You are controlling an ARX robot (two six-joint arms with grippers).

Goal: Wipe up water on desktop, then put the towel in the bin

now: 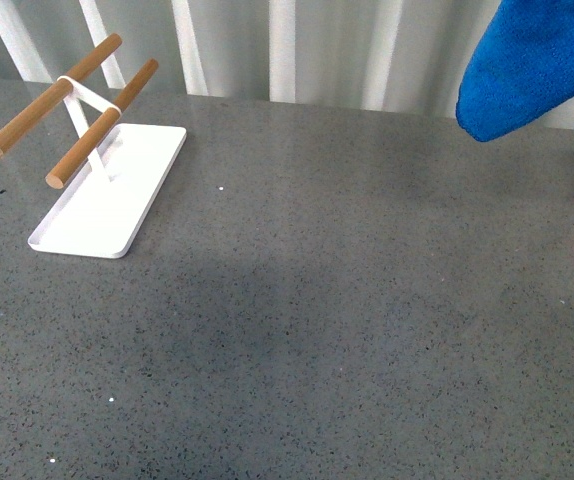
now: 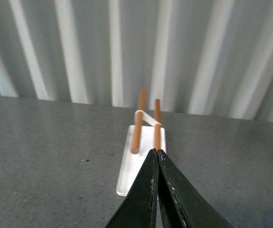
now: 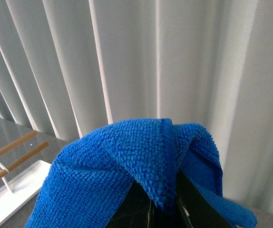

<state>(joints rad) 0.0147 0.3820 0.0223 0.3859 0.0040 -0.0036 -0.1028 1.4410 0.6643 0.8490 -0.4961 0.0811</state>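
Two grippers, one towel. The left gripper has its dark jaws pressed together with nothing between them. It hangs above the table, and its tips line up with the right long side of the white tray. The right gripper has its jaws pinching a gathered fold of the blue towel. The cloth drapes over both jaws and hides most of them, so the width of the gap cannot be told.

In the front view the towel is in the air at the far right, clear of the table. It is bunched rather than flat. Its long axis slants from upper right to lower left, and its rounded lower end points down and left. The tray lies on the far left of the table, well apart from the towel. It carries a white stand with two wooden rods, which lie side by side and tilt upward toward the far side. Pale vertical slats close off the far edge.
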